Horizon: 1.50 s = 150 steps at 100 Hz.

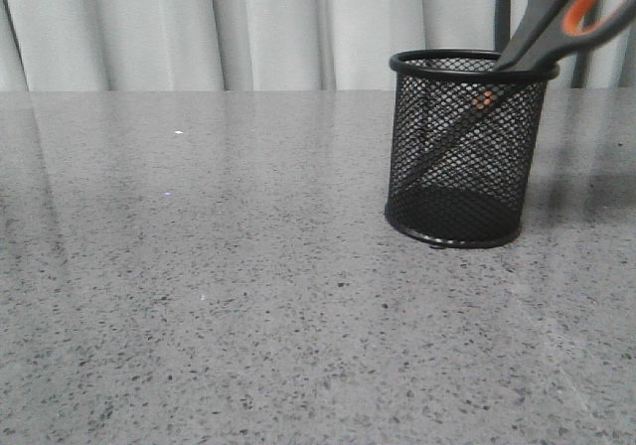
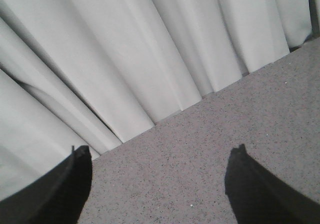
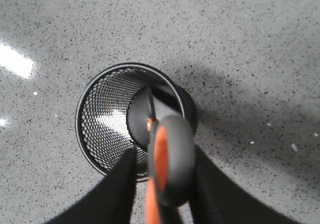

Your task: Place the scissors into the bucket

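The bucket (image 1: 467, 147) is a black wire-mesh cup standing upright on the grey table, right of centre. The scissors (image 1: 566, 18) stand in it, blades down and slanting to the cup's floor. They lean on the rim, and their dark grey, orange-lined handles stick out up and to the right. In the right wrist view the bucket (image 3: 107, 119) is seen from above with the scissors' handle (image 3: 170, 159) over its rim. My right gripper (image 3: 162, 156) flanks that handle with a narrow gap at one finger. My left gripper (image 2: 160, 154) is open and empty over bare table.
The grey speckled table (image 1: 199, 266) stretches left and forward of the bucket. Pale curtains (image 1: 248, 28) hang behind the table's far edge. They also show in the left wrist view (image 2: 125, 59).
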### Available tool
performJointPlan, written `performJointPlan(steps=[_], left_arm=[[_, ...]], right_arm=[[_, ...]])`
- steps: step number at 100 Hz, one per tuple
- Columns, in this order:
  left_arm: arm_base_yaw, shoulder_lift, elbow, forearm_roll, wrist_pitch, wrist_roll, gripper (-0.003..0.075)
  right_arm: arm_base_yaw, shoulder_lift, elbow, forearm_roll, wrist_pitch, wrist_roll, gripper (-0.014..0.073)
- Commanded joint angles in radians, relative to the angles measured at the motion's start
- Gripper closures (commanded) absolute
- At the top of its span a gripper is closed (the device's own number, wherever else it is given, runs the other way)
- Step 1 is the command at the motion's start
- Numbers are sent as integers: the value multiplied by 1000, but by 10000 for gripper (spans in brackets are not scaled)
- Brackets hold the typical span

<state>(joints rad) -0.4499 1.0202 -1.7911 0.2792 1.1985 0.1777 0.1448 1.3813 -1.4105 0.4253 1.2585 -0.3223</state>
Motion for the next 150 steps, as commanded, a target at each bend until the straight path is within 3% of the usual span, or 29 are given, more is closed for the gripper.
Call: performJointPlan(steps=[1,26,53,71,88,98,104,126,150], left_arm=[[4,-2,-19,3,-67,-12,209],[4,-2,-19,3,-67,-12,209],[4,-2,-19,10,-67,-12,223],[4,-2,-19,10,-67,-12,371],[4,-2,-17,5,-67,-12,606],[4,-4,1,-16,-67,-17,743],[4,-10,25,-34,-79,-19,741],[4,-131,268,-65,-333,-93,741],[4,-380,740,-56,-723,-131,741]], right_arm=[[-1,-29,-40,30,43,-5,293],[-1,-75,-137,-98,41,-5,294],[-1,-170,-192,-105,-59,-5,302],[-1,-221,-192,-99,-105,-3,424],[-1,-273,-177,-74,-184,-1,664],[-1,-321,-116,-40,-288,-1,661],[-1,-361,-47,-33,-370,-3,661],[-1,-533,269,-25,-732,-3,661],[-1,-736,613,-22,-1012,-3,661]])
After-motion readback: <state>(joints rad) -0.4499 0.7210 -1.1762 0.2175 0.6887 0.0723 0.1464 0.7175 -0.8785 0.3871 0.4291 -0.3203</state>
